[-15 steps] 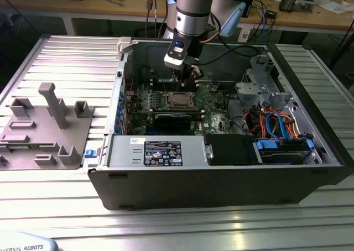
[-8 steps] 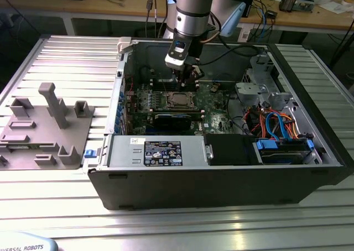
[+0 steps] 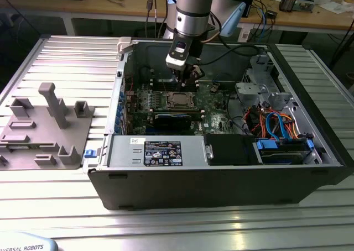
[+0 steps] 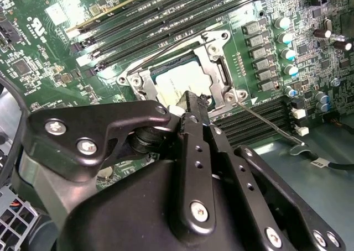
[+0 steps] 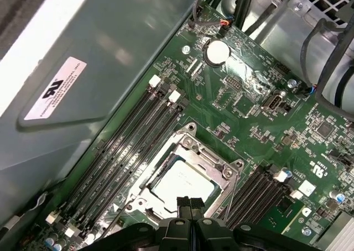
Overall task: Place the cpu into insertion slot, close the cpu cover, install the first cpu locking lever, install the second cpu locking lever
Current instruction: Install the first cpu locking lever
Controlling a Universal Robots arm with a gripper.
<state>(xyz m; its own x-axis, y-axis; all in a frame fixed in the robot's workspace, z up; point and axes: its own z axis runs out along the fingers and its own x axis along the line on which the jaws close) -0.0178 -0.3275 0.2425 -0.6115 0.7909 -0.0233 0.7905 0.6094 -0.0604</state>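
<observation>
At the exterior view's left sits a grey fixture tray [image 3: 47, 126]. At centre frame, the cpu [image 5: 181, 183] lies in the insertion slot [image 5: 187, 143], with the cpu cover [image 5: 224, 171] down. The gripper [image 5: 191, 202] hovers at its edge, jaws together and empty. One locking lever [image 4: 271, 126] seems unlatched to us.

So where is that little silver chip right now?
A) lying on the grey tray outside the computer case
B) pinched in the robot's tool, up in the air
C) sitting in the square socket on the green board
C: in the first wrist view the cpu lies flat inside the insertion slot on the green board, with the tool above it.
</observation>
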